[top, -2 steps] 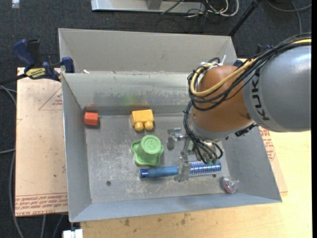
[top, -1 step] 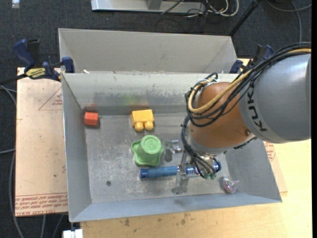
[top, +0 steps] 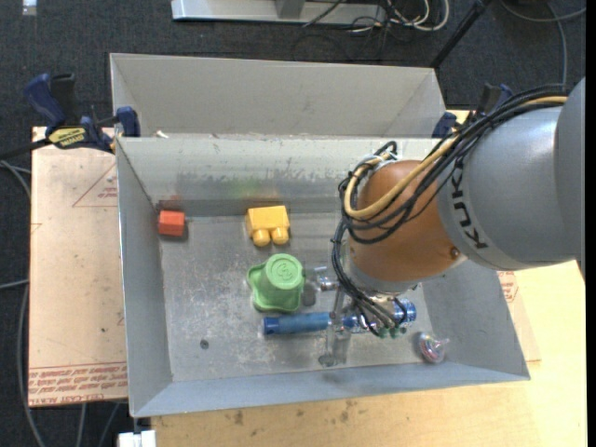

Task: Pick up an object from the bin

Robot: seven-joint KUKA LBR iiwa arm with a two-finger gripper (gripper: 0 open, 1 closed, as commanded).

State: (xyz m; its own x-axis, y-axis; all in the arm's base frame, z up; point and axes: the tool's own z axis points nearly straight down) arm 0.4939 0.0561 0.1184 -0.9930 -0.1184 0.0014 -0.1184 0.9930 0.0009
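Bin (top: 140,268) of scuffed grey metal; dark carpet (top: 93,17) and cables (top: 410,12) beyond it.

The bin (top: 140,277) is grey, the cup (top: 277,282) green. Below the cup, a blue stick (top: 296,324); above it, a yellow block (top: 268,224); up-left, an orange-red block (top: 171,223); right, the arm's orange cover (top: 410,236).

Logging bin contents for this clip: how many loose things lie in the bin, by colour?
Orange block: 1
Yellow block: 1
Green cup: 1
Blue tube: 1
Pinkish ball: 1
Total: 5 in plain sight
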